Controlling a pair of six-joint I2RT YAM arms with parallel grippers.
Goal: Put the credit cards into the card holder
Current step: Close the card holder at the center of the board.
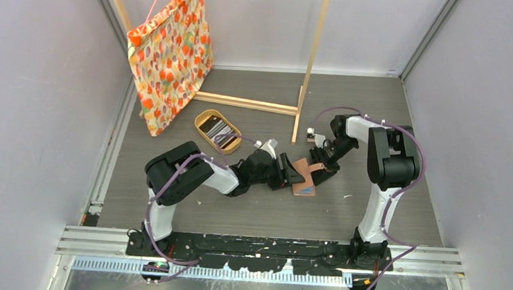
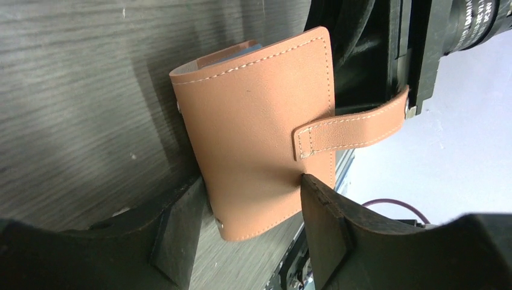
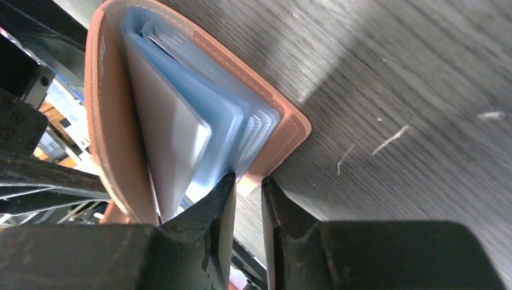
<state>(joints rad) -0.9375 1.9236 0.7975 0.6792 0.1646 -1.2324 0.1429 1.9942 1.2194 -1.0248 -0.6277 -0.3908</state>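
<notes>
Card holder point(image 1: 304, 178) sits half-open on bench point(image 1: 379, 112), mid-frame btwn both hands. R hand point(image 3: 247, 184) pinches edge of one leather cover; clear sleeves point(image 3: 223, 115) fan out inside. L hand point(image 2: 247, 181) fingers wide, either side of holder's back by snap tab point(image 2: 350, 127); can't tell if pressing. Credit cards point(image 1: 219, 132) lie in oval tray point(image 1: 199, 119), upper left of holder.
</notes>
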